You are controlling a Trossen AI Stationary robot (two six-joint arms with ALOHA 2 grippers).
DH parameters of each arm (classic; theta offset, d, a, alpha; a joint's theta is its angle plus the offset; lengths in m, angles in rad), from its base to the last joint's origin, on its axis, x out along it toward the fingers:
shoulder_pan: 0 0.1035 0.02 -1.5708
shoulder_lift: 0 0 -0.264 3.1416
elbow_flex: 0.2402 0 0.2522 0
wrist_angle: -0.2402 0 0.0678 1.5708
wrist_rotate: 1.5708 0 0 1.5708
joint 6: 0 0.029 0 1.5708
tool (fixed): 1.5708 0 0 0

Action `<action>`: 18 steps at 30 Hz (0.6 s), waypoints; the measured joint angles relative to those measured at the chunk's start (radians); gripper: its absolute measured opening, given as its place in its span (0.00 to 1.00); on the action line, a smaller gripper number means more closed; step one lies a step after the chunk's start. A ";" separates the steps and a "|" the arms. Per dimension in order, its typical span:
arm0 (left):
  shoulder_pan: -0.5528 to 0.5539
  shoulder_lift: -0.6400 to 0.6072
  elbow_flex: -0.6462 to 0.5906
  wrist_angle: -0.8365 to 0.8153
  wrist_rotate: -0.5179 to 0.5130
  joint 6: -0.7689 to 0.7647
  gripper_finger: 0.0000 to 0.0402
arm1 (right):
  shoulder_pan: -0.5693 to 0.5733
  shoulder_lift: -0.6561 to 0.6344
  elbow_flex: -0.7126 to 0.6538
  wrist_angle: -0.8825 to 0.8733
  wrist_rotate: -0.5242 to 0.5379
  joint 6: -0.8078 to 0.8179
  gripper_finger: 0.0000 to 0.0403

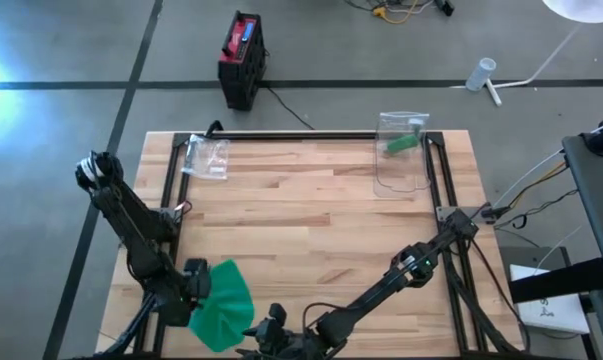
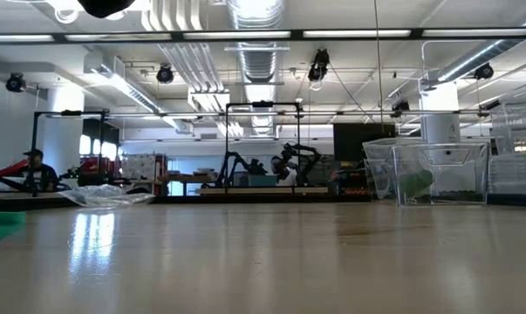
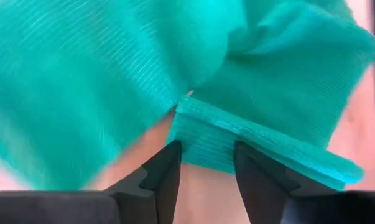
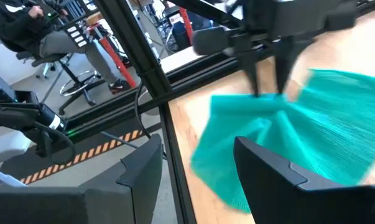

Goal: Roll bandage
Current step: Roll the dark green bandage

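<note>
From above, one green bandage [image 1: 224, 303] lay crumpled at the table's [image 1: 311, 220] near left corner, against the left gripper [image 1: 203, 287]. The right gripper [image 1: 264, 333] sat just beside it at the near edge. Two clear plastic things occupied the far side: a flat bag [image 1: 207, 157] at far left, and an upright bin [image 1: 401, 152] at far right with something green inside. The wide middle of the boards lay bare. A black-and-red box [image 1: 242, 59] stood on the floor beyond.

At table height, only a sliver of green showed at the left edge [image 2: 1, 225]; a seated person [image 2: 37, 170] was far behind.

The left wrist showed its fingers [image 3: 168, 171] apart, straddling a folded ridge of bandage [image 3: 249, 140].

The right wrist showed its own fingers [image 4: 143, 165] spread and empty, with the left gripper [image 4: 266, 78] meeting the cloth [image 4: 287, 140] near the table's black rail [image 4: 175, 149].
</note>
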 joint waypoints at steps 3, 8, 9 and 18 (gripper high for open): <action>0.037 -0.053 -0.001 -0.058 0.015 0.017 0.33 | 0.000 0.000 0.000 0.000 0.000 0.000 0.47; 0.043 -0.150 -0.001 -0.057 0.080 0.022 0.31 | 0.000 0.000 0.000 0.000 0.006 -0.001 0.47; 0.042 -0.166 -0.001 -0.055 0.105 0.009 0.31 | 0.000 0.000 0.000 0.000 0.008 0.000 0.47; -0.102 -0.171 0.000 0.003 0.147 -0.152 0.33 | 0.000 0.000 0.000 -0.001 0.026 -0.001 0.47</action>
